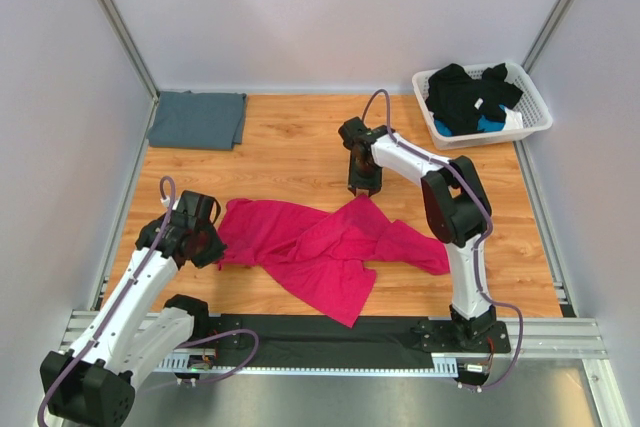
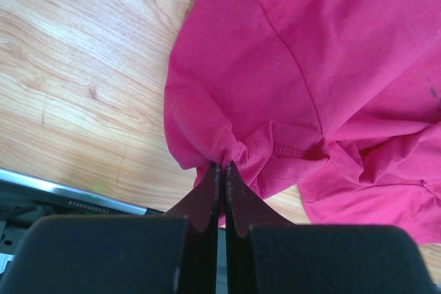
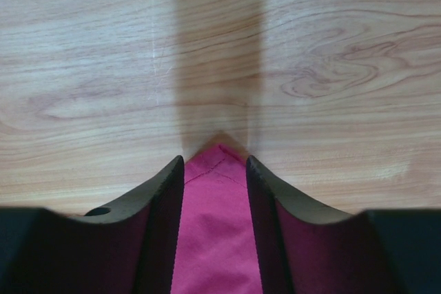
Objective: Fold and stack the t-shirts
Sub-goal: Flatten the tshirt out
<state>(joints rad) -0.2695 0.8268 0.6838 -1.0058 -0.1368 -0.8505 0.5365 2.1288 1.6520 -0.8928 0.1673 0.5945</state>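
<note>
The magenta-pink t-shirt (image 1: 320, 247) lies crumpled and spread across the middle of the wooden table. My left gripper (image 1: 220, 252) is at its left edge, shut on a bunched fold of it; in the left wrist view the jaws (image 2: 222, 165) are closed on the gathered pink cloth (image 2: 289, 53). My right gripper (image 1: 362, 190) is at the shirt's far pointed corner, open, with a finger on each side of the hemmed corner (image 3: 215, 225) that lies between the tips (image 3: 215, 160). The slate blue-grey t-shirt (image 1: 197, 119) lies folded flat at the back left.
A white lattice basket (image 1: 535, 112) at the back right holds black and blue garments. White walls enclose the table on three sides. A metal rail (image 1: 330, 332) runs along the near edge, also seen in the left wrist view (image 2: 62, 197).
</note>
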